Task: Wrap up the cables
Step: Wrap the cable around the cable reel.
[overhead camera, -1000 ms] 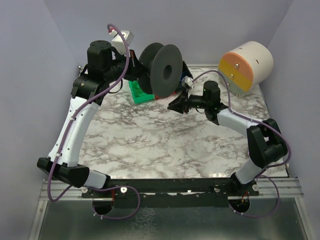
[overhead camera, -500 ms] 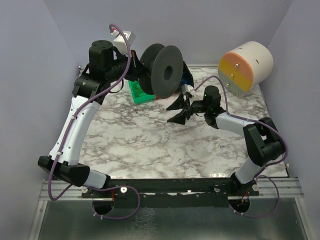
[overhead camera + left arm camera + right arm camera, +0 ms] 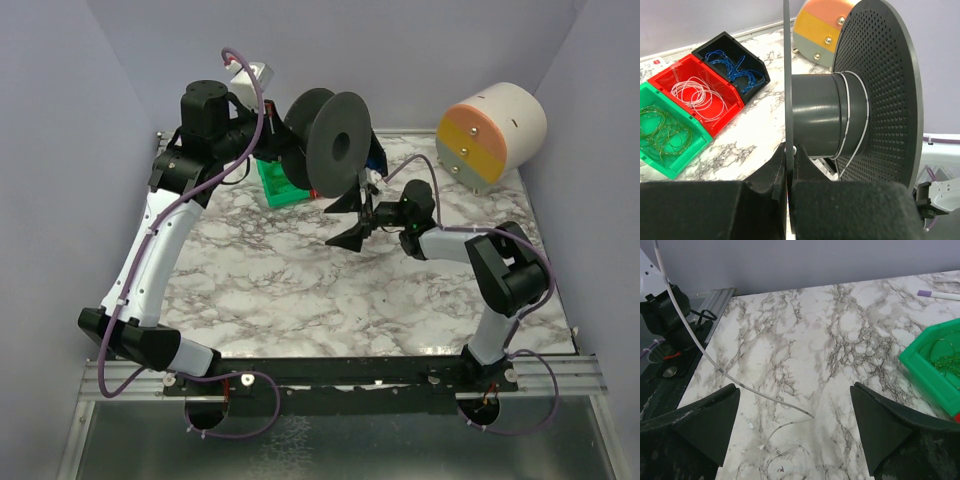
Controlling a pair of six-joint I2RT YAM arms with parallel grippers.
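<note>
Winding in hand: the right gripper (image 3: pixel 795 390) hangs spread wide and empty, the white cable (image 3: pixel 715 366) trailing its loose tail just ahead.

The left gripper (image 3: pixel 789 172) pinches the near flange of the spool (image 3: pixel 825 120), whose core carries a few white turns. Next, I judge, the right fingers must close on that tail and guide it round. More coils (image 3: pixel 695 97) wait in bins (image 3: pixel 725 117) (the spool's far side is hidden).
</note>
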